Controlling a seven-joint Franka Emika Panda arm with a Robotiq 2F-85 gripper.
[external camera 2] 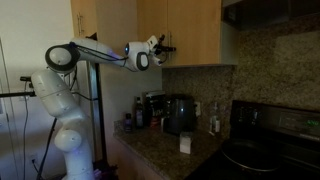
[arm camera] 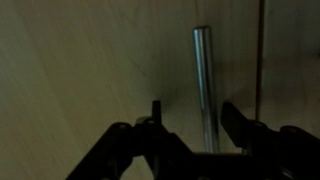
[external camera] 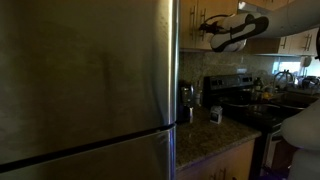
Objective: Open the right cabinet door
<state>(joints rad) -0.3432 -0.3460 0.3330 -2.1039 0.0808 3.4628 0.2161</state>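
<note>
The right cabinet door point(external camera 2: 195, 30) is a light-tan flat panel with a slim vertical metal bar handle point(arm camera: 203, 70). It fills the wrist view point(arm camera: 90, 70) and looks shut, flush with its neighbour across a thin seam. My gripper point(arm camera: 196, 115) is open. Its two dark fingers stand on either side of the handle's lower part and touch neither side. In both exterior views the arm reaches up to the wall cabinets, and the gripper point(external camera 2: 162, 46) point(external camera: 207, 24) sits at the handles.
The narrower neighbouring door point(external camera 2: 150, 25) hangs beside the right door. A large stainless-steel fridge point(external camera: 80, 80) fills the near side. Below the cabinets, a granite counter point(external camera 2: 160, 150) holds a coffee maker point(external camera 2: 178, 112) and small items. A black stove point(external camera 2: 265, 150) stands beside it.
</note>
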